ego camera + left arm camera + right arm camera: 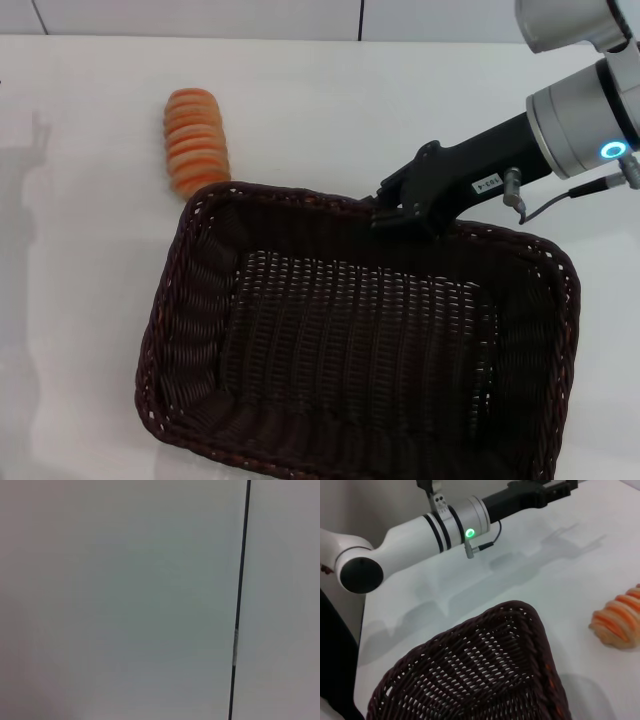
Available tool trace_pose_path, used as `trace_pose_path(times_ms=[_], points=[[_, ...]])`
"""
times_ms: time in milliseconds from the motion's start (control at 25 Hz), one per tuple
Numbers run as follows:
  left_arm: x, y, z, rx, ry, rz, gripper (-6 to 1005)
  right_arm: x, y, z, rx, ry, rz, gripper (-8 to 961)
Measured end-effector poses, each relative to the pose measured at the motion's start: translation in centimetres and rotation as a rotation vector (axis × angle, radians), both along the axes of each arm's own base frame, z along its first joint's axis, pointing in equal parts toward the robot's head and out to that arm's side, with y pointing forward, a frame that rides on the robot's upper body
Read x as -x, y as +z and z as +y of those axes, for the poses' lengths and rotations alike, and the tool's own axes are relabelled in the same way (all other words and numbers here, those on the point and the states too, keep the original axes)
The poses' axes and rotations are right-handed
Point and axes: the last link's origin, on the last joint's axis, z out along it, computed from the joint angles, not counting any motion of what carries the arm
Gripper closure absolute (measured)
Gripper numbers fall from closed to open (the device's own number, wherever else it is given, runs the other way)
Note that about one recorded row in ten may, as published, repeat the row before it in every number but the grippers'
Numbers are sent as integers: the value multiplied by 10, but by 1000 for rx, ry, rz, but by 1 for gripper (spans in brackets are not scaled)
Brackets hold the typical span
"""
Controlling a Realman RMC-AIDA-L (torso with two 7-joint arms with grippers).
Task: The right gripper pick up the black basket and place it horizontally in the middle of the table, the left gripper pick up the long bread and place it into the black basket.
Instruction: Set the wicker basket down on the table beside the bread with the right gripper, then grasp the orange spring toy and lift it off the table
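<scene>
step: basket placing | right gripper (pixel 385 213) clamped on black basket (pixel 360 350) far rim, long bread (pixel 196 140) just beyond its corner | next: probably let go | left gripper (pixel 555 487) off to the side, fingers can't tell

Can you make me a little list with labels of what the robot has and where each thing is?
Basket: big dark brown woven wicker basket, empty, on the white table
Bread: small orange and cream striped long bread, on the table just beyond the basket's far left corner
Right end effector: black, at the basket's far rim
Left end effector: black, above the table, away from the bread
</scene>
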Motion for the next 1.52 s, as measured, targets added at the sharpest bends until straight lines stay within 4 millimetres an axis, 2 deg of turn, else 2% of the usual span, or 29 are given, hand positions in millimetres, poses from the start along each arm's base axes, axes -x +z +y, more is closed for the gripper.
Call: trace_pose_path(times_ms=[560, 880, 1080, 1240, 1320, 1360, 1400, 1520], points=[[-3, 0, 3, 2, -6, -2, 144, 5, -6, 23, -77, 32, -74, 766], [-1, -3, 1, 14, 5, -4, 144, 4, -8, 23, -107, 39, -73, 771], [0, -4, 1, 14, 5, -25, 143, 0, -6, 25, -161, 45, -65, 656], [0, -4, 1, 16, 2, -24, 143, 1, 2, 28, -263, 55, -41, 504], [-1, -3, 2, 14, 0, -23, 143, 4, 9, 28, -312, 59, 1, 442], [-1, -2, 2, 11, -5, -19, 143, 8, 20, 27, -369, 58, 60, 418], [-1, -2, 2, 11, -5, -19, 143, 8, 20, 27, -369, 58, 60, 394], [-5, 0, 4, 1, -20, -12, 143, -2, 45, 25, -542, 1, 164, 322]])
